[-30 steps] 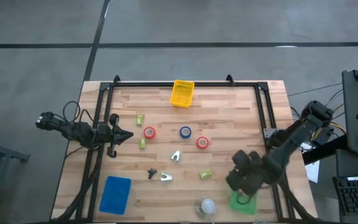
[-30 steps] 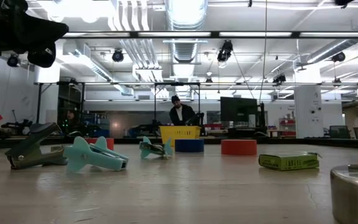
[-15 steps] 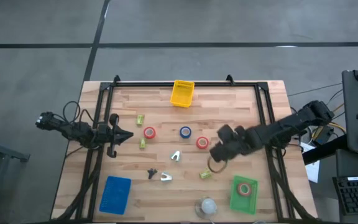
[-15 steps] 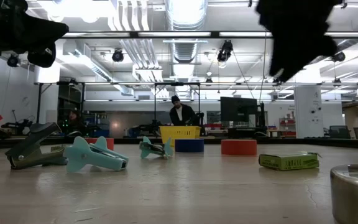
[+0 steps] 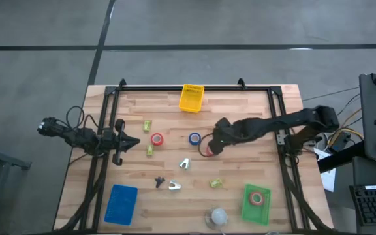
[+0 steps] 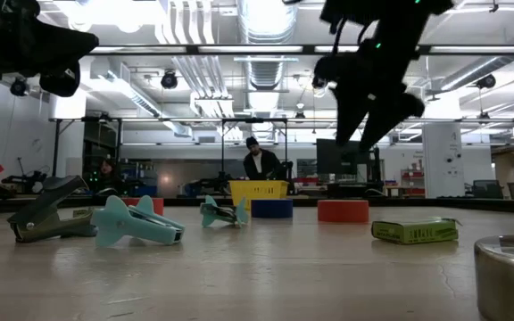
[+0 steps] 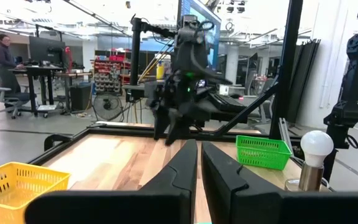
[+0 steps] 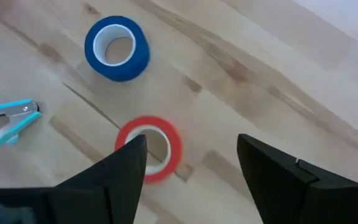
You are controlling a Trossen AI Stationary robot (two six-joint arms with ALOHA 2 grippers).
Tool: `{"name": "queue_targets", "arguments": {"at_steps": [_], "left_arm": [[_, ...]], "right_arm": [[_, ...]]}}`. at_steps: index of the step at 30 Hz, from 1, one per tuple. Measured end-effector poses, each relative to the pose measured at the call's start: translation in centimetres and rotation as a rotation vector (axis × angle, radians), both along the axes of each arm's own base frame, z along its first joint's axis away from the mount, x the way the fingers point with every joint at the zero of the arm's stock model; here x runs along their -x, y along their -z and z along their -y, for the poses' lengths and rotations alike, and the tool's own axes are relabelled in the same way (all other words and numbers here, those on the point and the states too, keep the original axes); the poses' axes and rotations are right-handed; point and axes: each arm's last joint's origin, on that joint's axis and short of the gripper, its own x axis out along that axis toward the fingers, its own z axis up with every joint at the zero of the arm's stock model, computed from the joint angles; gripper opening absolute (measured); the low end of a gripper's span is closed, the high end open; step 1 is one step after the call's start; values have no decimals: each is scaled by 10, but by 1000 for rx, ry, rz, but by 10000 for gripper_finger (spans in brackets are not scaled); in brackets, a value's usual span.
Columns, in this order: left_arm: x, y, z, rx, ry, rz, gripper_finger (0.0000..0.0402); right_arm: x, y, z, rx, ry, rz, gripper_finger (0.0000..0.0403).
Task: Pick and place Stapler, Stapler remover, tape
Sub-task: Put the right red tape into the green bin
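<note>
Now I look at the tape rolls, which are small rings with a hollow middle lying flat on the wooden tabletop [image 5: 253, 117]. One red roll [image 8: 149, 148] sits directly below my right gripper [image 8: 191, 163]; in the right wrist view it shows between the two dark fingers, closer to one of them, and I cannot tell if that finger touches it. The fingers stand wide apart and hold nothing. From above, this gripper [image 5: 209, 147] covers most of that roll. The blue roll [image 5: 194, 138] lies just beside it, and a second red roll [image 5: 156, 139] is farther toward the left arm. A fourth roll [image 5: 257, 199], pinkish red, lies inside the green tray [image 5: 246, 210] near the front right corner of the tabletop.

A light blue staple remover [image 8: 6, 120] lies near the red roll under my gripper, apart from it.

My left gripper [image 5: 124, 143] waits at the left side of the tabletop, its fingers [image 7: 219, 180] almost together with only a thin slit between them, holding nothing.
</note>
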Motion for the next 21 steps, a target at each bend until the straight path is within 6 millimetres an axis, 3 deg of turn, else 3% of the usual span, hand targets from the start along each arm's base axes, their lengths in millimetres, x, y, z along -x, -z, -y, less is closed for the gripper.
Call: {"name": "queue_targets", "arguments": {"at_steps": [11,21], "left_arm": [[0,0,0,0,0,0,26],[0,0,0,0,0,0,26]], "right_arm": [[-19,44,8,-84,-54,-124,248],[-23,51,7,-92,-69,-126,218]]}}
